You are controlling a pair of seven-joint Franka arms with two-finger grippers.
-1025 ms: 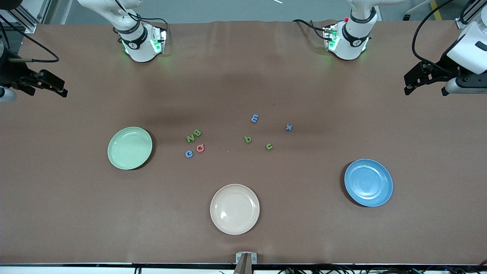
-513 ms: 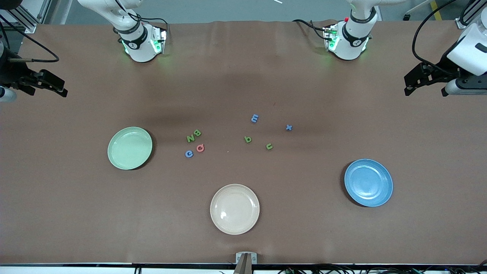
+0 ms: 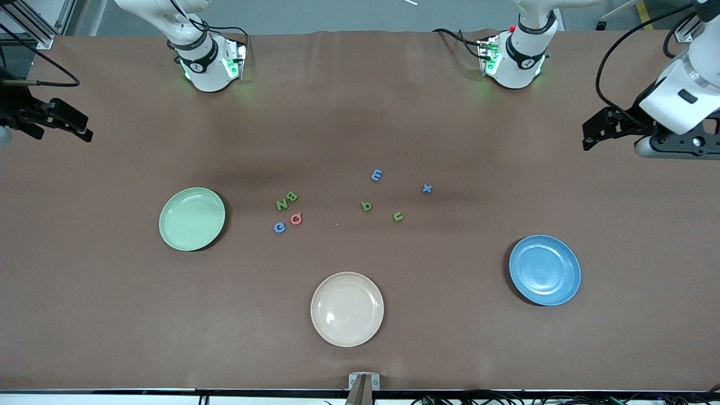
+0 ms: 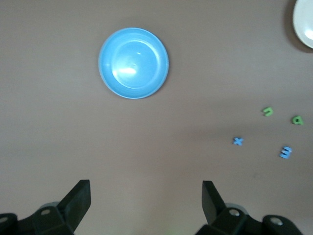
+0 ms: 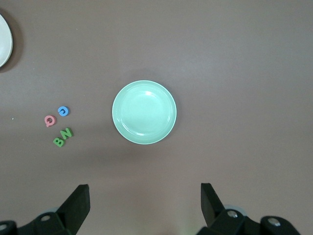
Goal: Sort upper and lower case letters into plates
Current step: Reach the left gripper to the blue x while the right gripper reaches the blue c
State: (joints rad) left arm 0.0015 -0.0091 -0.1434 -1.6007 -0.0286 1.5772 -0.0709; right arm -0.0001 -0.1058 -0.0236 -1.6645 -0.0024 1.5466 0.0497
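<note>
Front view gives me eight small foam letters (image 3: 367, 206), three round plastic plates: pale green plate (image 3: 192, 219), blue plate (image 3: 544, 270), cream-beige plate (image 3: 347, 309). Left gripper (image 4: 145, 196) and right gripper (image 5: 145, 198), both spread wide and empty, sit half cut off at the table ends.

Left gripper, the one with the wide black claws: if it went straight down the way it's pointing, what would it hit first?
Probably bare brown table. The open left gripper points down at empty cloth; the round blue plastic plate lies off that line, though depth is hard to judge.

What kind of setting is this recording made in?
Likely a robotics lab bench: a brown-covered table, two white arm bases bolted along its edge, and small coloured foam letters laid out as test props.
</note>
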